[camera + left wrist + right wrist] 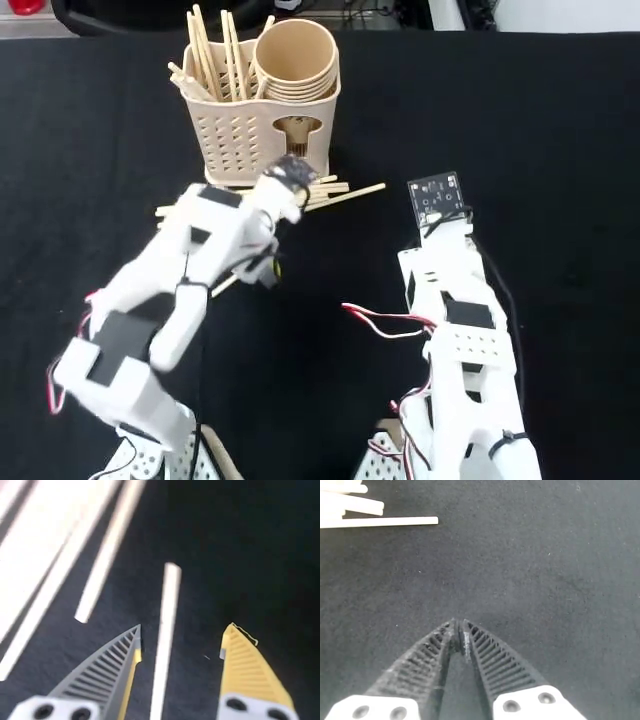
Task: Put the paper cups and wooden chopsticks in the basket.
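Note:
The cream slotted basket [250,135] stands at the back of the table and holds stacked paper cups [295,55] and several wooden chopsticks [210,55]. More loose chopsticks [345,194] lie on the black cloth just in front of it. My left gripper [290,178] is low over these, open. In the left wrist view the left gripper [185,627] straddles one chopstick [167,615], its jaws apart on either side. My right gripper [440,205] hovers to the right of the sticks, and the right wrist view shows the right gripper [458,626] shut on nothing.
Other chopsticks [105,555] lie beside the straddled one, and the ends of some chopsticks [380,521] lie farther off from the right gripper. Bare black cloth [540,150] spreads to the right of the basket. One stick end [165,210] pokes out beside the left arm.

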